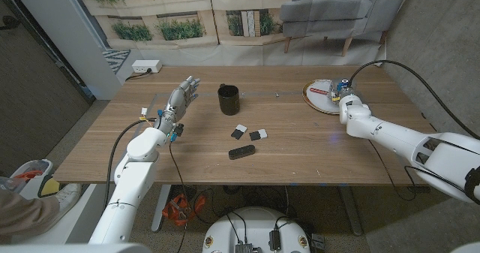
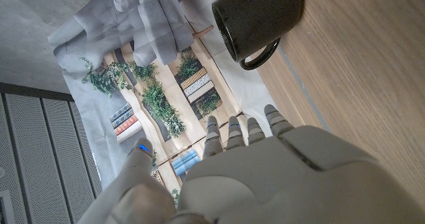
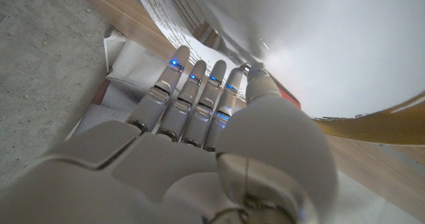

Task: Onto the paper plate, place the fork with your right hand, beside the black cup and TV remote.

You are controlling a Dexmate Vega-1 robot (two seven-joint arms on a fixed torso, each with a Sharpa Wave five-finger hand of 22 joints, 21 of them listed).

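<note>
The white paper plate [image 1: 308,100] lies at the table's back right. My right hand [image 1: 347,103] hovers over its right edge. In the right wrist view the hand [image 3: 199,151] has its fingers straight and together, and the thumb presses a thin silver and red fork [image 3: 254,69] against them, above the plate [image 3: 332,44]. In the head view the fork [image 1: 319,91] reaches from the hand over the plate. The black cup [image 1: 229,100] stands mid-table at the back, with the black TV remote [image 1: 241,152] nearer the front. My left hand [image 1: 180,101] is raised left of the cup [image 2: 259,14], fingers apart and holding nothing.
Two small black and white items [image 1: 239,132] [image 1: 258,135] lie between the cup and the remote. A black cable runs from the right arm over the table's right side. Bare wood stretches between the cup and the plate.
</note>
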